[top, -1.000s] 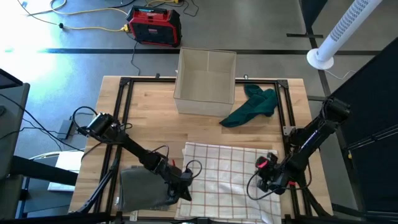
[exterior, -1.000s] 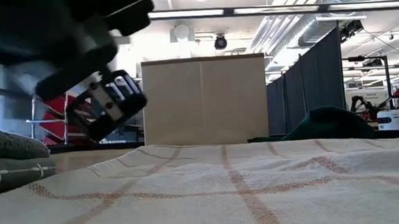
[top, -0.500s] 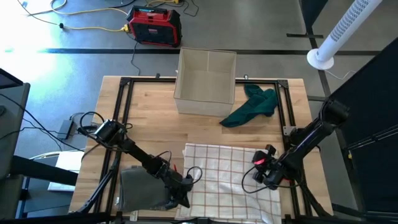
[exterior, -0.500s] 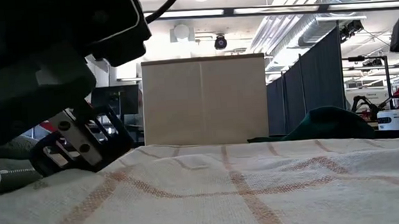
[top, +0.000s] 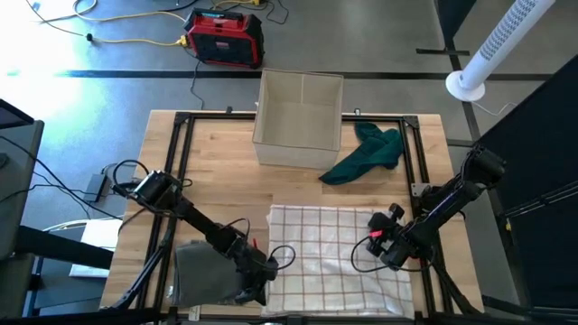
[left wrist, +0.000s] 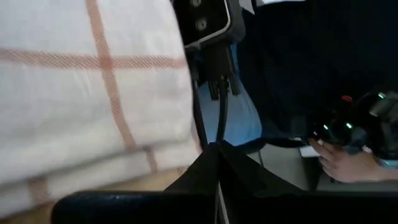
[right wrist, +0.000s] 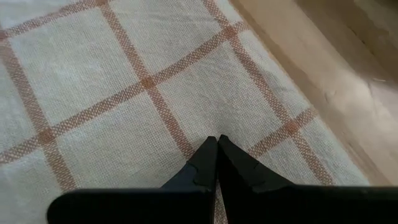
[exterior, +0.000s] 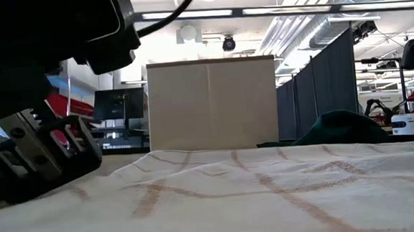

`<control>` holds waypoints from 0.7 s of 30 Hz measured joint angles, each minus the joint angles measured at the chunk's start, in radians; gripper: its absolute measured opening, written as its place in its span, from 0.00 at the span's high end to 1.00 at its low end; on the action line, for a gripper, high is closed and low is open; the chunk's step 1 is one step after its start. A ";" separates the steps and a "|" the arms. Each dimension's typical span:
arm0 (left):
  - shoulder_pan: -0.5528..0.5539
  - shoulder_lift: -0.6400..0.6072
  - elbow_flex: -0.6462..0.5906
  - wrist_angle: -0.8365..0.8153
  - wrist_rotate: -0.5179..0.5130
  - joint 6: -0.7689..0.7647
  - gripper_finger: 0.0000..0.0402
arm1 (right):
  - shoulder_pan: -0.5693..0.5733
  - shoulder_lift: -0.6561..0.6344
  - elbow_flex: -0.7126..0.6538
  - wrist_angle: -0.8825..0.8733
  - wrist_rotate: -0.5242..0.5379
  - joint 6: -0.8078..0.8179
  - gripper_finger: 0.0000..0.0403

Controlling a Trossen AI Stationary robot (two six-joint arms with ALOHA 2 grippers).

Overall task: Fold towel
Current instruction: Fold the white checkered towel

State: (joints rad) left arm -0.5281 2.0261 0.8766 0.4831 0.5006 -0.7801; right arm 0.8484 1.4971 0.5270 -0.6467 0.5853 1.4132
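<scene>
**Grippers at both edges of checked towel**

Towel (top: 330, 262), white with orange checks, lies spread on the near middle of the wooden table (top: 217, 171). The left gripper (top: 256, 291) sits at its near-left corner, fingers together, beside a folded grey cloth (top: 203, 275). The right gripper (top: 384, 253) is over the towel's right edge, fingers pressed together above the weave. A cardboard box (top: 298, 117) and a green cloth (top: 366, 153) sit at the far side.

Towel (top: 334, 257) lies between both hands, box (top: 299, 119) behind.
</scene>
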 joint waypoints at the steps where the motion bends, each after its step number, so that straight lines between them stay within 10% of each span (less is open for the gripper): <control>1: 0.015 -0.017 -0.001 -0.043 -0.025 0.022 1.00 | -0.004 0.000 0.000 -0.002 0.004 0.000 1.00; 10: 0.139 -0.233 -0.018 -0.479 -0.351 0.214 1.00 | -0.081 0.002 -0.004 -0.037 0.045 -0.005 1.00; 21: 0.101 -0.345 -0.009 -0.257 -0.358 0.288 1.00 | -0.044 -0.104 0.162 -0.095 0.000 -0.117 1.00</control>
State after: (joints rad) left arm -0.4268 1.6812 0.8676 0.2262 0.1430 -0.4924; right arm 0.8044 1.3927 0.6889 -0.7413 0.5855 1.2965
